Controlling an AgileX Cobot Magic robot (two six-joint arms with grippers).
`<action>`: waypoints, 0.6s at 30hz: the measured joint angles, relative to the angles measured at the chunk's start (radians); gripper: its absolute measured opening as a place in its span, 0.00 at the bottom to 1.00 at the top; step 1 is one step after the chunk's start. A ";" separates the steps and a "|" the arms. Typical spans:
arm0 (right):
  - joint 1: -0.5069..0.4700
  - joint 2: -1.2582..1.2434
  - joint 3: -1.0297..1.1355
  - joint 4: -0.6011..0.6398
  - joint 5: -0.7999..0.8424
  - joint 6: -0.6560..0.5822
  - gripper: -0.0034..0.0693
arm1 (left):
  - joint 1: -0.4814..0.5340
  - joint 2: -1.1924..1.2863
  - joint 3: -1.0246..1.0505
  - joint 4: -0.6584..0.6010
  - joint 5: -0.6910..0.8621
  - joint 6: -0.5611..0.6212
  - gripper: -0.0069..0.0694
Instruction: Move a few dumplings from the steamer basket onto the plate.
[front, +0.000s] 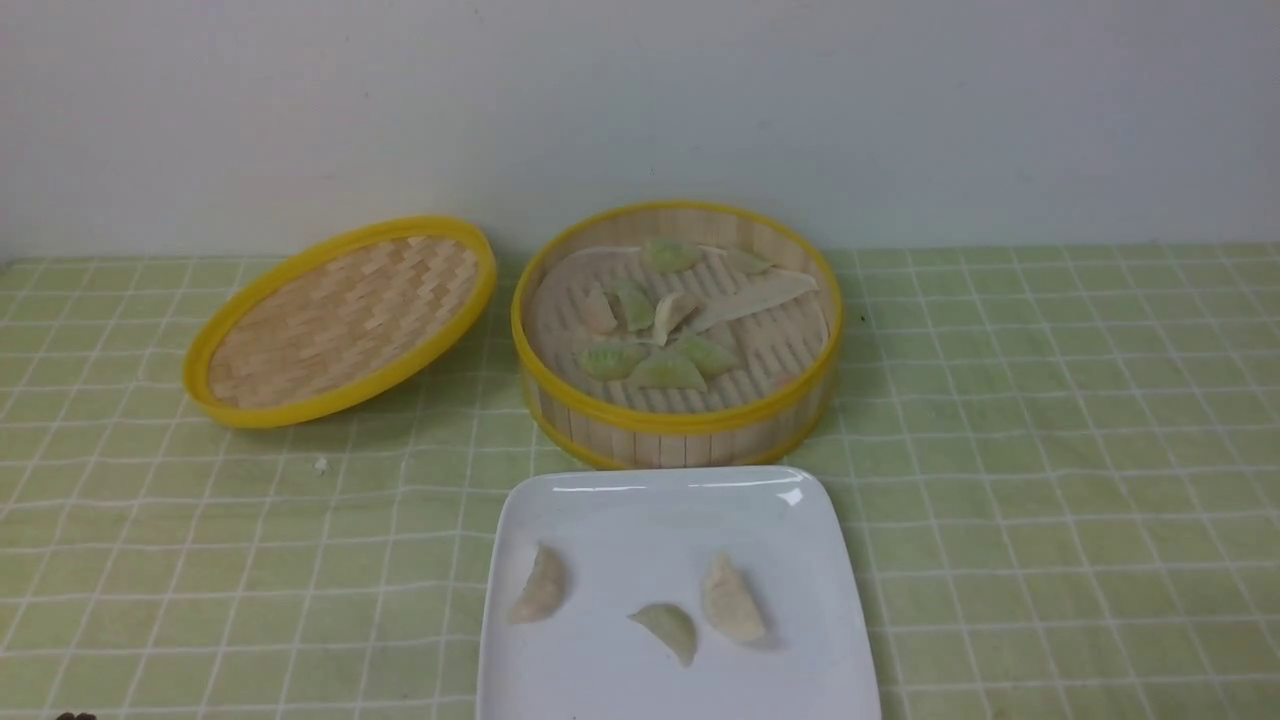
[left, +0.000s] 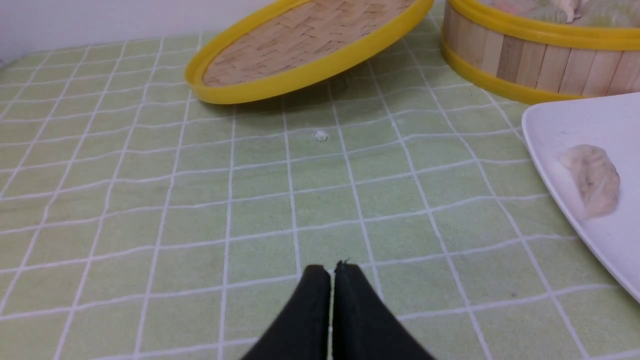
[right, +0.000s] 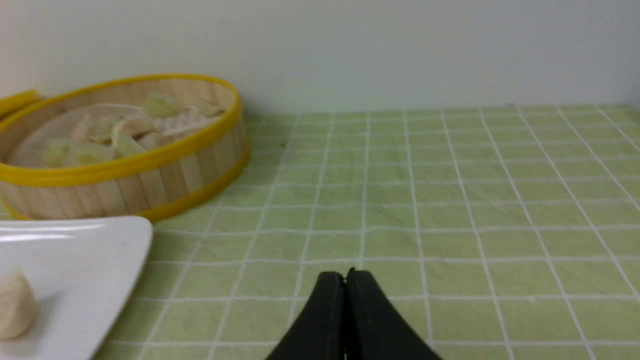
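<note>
Lid far left, tilted, one edge off the cloth. A white crumb lies on the cloth just in front of it.

Left gripper: fingers pressed together, nothing between them, low over bare cloth, well apart from the plate.

Basket centre, open, several dumplings heaped near the middle on a pale liner, some overlapping. Plate just in front, nearly touching the basket wall. Three dumplings on it: cream, green, cream.

Right gripper: fingers shut tight, empty, over cloth to the right of the plate.

Risks, as I judge them: the heaped dumplings may stick together, so a pinch could lift two or tear a skin. The liner may drag up with a pick. A hard squeeze would crush the pleats. The plate is glossy, so a dumpling dropped near the rim could slide off.
</note>
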 joint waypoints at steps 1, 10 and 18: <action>-0.014 0.000 0.001 0.000 0.002 0.000 0.03 | 0.000 0.000 0.000 0.000 -0.001 0.000 0.08; -0.035 0.000 0.001 -0.003 0.011 -0.001 0.03 | 0.000 0.000 0.000 0.001 -0.001 0.000 0.08; -0.035 0.000 0.001 -0.004 0.011 -0.001 0.03 | 0.000 0.000 0.000 0.001 -0.001 0.000 0.08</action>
